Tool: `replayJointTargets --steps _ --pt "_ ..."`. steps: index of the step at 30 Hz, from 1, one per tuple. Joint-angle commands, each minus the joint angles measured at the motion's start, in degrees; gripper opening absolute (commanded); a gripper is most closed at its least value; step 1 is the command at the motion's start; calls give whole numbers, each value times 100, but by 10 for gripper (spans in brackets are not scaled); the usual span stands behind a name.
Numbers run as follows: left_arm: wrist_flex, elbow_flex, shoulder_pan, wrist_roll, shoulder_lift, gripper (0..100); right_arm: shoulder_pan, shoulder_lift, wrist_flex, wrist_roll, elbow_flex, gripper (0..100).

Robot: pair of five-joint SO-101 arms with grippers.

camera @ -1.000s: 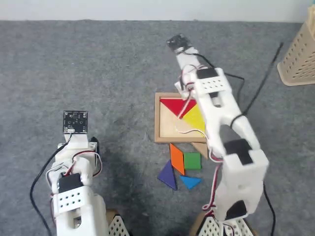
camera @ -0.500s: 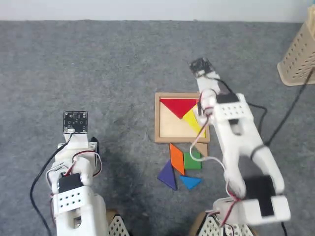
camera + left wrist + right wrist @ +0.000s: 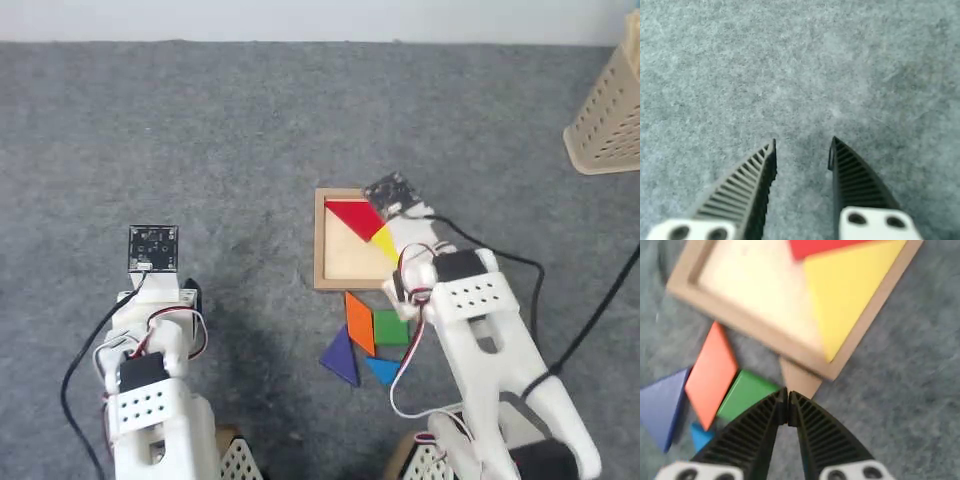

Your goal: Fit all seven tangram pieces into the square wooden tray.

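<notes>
Over the last second the right arm has drawn back toward the bottom of the high view. It had been stretched out past the top edge of the square wooden tray point(image 3: 320, 240); now its wrist sits over the tray's right side. The right gripper point(image 3: 787, 402) has its jaws pressed together with nothing between them, and its tips hang just over a tan piece point(image 3: 799, 380) that lies against the tray's outer edge. Nothing on the grey carpet point(image 3: 200, 130) has shifted. The red triangle point(image 3: 350, 213) and the yellow triangle point(image 3: 384, 241) lie in the tray as before, touching each other along its upper right part, and the rest of the tray floor is bare. Just below the tray, in the lower middle of the frame, the orange parallelogram point(image 3: 359, 322), green square point(image 3: 391, 328), purple triangle point(image 3: 340, 357) and small blue triangle point(image 3: 383, 369) stay clustered. The left arm point(image 3: 150, 330) has not stirred at lower left, and the left gripper point(image 3: 803, 145) is moderately spread above bare carpet. So two pieces are placed and five remain, and the retreat looks like a return for the next pickup, probably the tan piece. The jaws would have to part first.
</notes>
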Motion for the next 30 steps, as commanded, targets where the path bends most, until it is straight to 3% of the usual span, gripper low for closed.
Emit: replayJointTargets --steps 1,6,12,18,30 --pt "-149 -22 -26 -35 -114 168 -224 -259 -180 158 290 80" --pt "-149 -22 -26 -35 -114 168 -620 -224 -567 114 633 190" --pt "-149 -22 -26 -35 -114 168 -708 -277 -391 88 642 191" --pt "-149 -22 -26 -35 -114 168 -1305 -277 -119 62 642 191" --pt "-149 -22 -26 -35 -114 168 -1719 -277 -171 -651 431 191"
